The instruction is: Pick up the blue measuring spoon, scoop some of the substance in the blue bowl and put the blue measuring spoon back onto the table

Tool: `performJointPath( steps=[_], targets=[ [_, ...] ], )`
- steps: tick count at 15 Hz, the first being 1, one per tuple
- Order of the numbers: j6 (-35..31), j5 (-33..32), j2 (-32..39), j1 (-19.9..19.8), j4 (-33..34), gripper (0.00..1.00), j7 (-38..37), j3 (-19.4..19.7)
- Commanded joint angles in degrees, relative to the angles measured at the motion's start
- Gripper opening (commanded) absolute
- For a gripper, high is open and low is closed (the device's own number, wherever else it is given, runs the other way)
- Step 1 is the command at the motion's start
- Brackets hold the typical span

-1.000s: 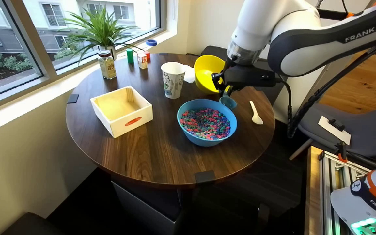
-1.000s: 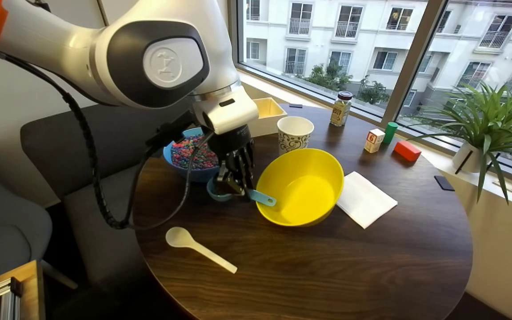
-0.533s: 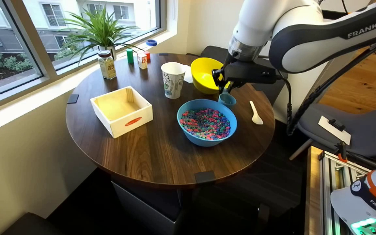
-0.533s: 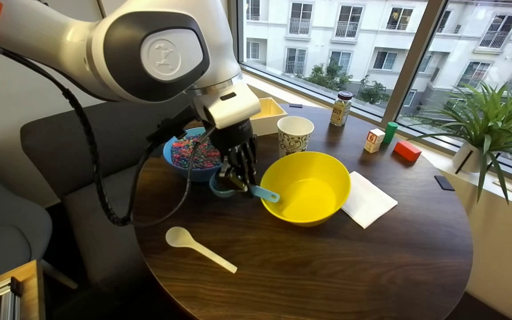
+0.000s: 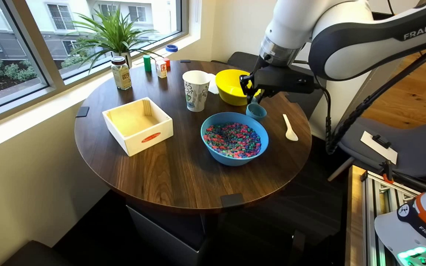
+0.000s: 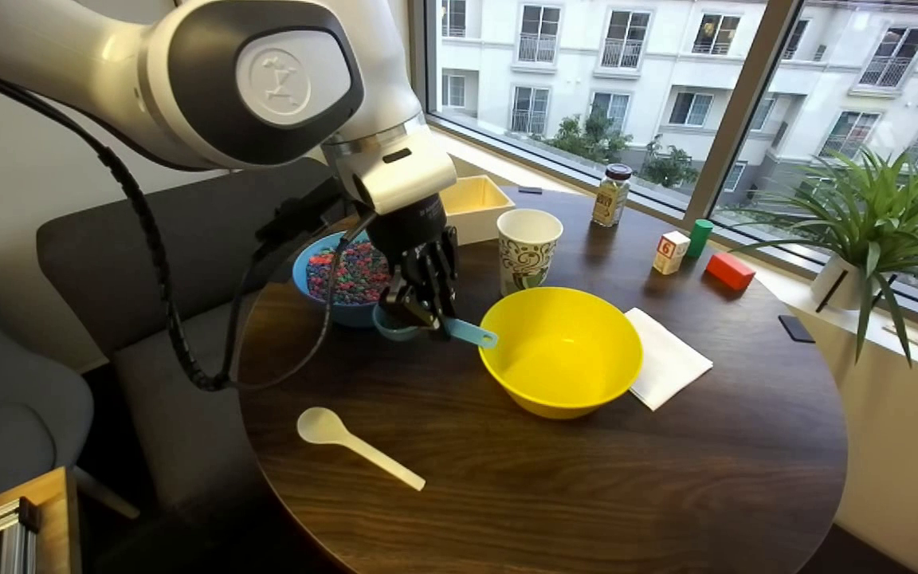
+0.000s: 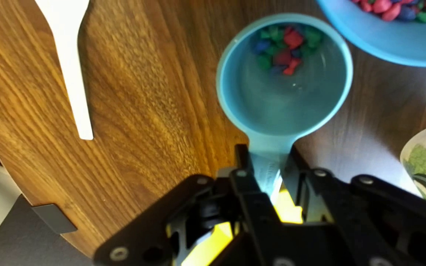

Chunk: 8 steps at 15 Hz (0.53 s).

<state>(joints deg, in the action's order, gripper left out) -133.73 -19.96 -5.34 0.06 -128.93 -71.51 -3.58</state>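
Note:
The blue measuring spoon [image 7: 279, 111] is in my gripper [image 7: 268, 159], its handle between the fingers and its cup upward. A few granules lie in the cup. In both exterior views the spoon [image 5: 256, 112] [image 6: 468, 332] is above the table [image 5: 161, 166], beside the blue bowl [image 5: 231, 161]. The fingers [image 6: 427, 319] hide part of the handle. The handle's end overlaps the yellow bowl's rim; I cannot tell whether they touch. The blue bowl [image 7: 379, 48] is at the wrist view's top right. It holds the multicoloured substance [image 5: 235, 140], also visible in an exterior view [image 6: 345, 275].
The yellow bowl [image 6: 561, 391] stands upright near the gripper. A pale spoon [image 6: 363, 446] lies near the table edge. A paper cup [image 5: 196, 92], a wooden box [image 5: 148, 138], a white napkin [image 6: 658, 359], a jar [image 5: 121, 75] and small blocks [image 6: 730, 271] are around.
My gripper has risen slightly with the spoon. The yellow bowl has gone from tilted to standing flat and shifted a little away from the gripper.

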Motion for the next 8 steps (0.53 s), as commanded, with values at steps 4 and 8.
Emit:
performJointPath(
  steps=[4, 8],
  targets=[
    [1.9, 2.1, -1.7, 0.6, -1.0, 0.06, -1.8, -1.0],
    [3.0, 2.3, -2.0, 0.8, -1.2, 0.06, -2.6, -1.3]
  ],
)
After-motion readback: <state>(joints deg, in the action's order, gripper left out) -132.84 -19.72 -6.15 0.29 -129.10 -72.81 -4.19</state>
